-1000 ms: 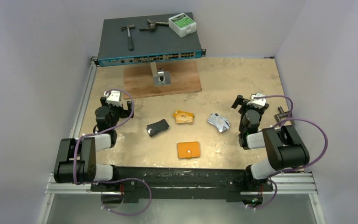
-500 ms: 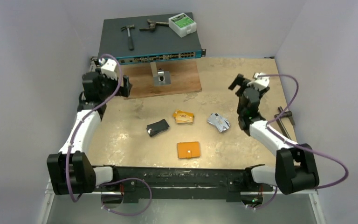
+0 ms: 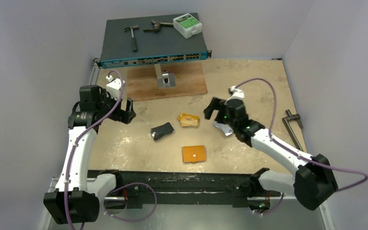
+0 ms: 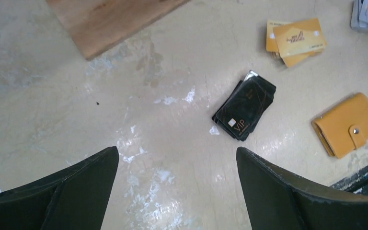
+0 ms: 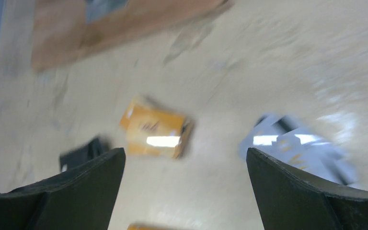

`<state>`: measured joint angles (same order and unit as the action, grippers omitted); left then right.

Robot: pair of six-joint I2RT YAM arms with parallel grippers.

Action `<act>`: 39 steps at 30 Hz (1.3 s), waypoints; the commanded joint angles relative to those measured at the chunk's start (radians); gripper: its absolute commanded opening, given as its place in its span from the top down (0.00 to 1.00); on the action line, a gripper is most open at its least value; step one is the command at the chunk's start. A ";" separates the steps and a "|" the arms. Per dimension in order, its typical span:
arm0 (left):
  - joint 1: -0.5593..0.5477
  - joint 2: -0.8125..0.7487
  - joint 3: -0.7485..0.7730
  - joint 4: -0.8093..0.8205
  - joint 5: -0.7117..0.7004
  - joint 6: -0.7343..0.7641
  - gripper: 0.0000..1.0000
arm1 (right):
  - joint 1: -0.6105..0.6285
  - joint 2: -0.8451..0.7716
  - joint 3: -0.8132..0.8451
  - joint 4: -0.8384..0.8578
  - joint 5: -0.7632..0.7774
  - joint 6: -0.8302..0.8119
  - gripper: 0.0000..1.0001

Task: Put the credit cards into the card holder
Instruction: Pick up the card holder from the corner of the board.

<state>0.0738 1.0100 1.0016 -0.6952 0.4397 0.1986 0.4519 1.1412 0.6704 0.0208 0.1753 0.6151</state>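
Top external: card holder (image 3: 194,154) lies closed and flat on the worktop (image 3: 249,86), centre, near the front edge, snap tab up. Nothing touches it.
Cards, all loose on the worktop behind the holder:
- black cards (image 3: 162,131), left of centre; the top one reads "VIP" in the left wrist view
- orange-gold cards (image 3: 189,120), just right of and behind the black ones
- silvery-white cards (image 3: 225,127), further right, partly under the right arm

Left fingers (image 4: 76,187) spread wide, empty, up in the air over the left side by the corner of the wooden board (image 3: 172,84), well apart from the black pile.
Right fingers (image 5: 76,187) spread wide, empty, above the orange-gold and silvery-white piles. Right wrist view is blurred.
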 commanded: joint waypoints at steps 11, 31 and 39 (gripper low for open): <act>0.009 0.030 0.076 -0.292 0.035 0.213 0.05 | 0.701 0.348 0.187 -0.348 0.379 0.318 0.04; 0.007 0.023 0.109 -0.325 0.042 0.259 0.04 | 0.959 0.321 0.028 -0.474 0.438 0.653 0.04; 0.007 0.025 0.120 -0.320 0.036 0.245 0.03 | 0.870 0.230 -0.072 -0.264 0.368 0.604 0.13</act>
<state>0.0765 1.0515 1.0786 -1.0183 0.4622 0.4385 1.3785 1.4158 0.6552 -0.3908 0.5926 1.2114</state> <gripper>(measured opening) 0.965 0.899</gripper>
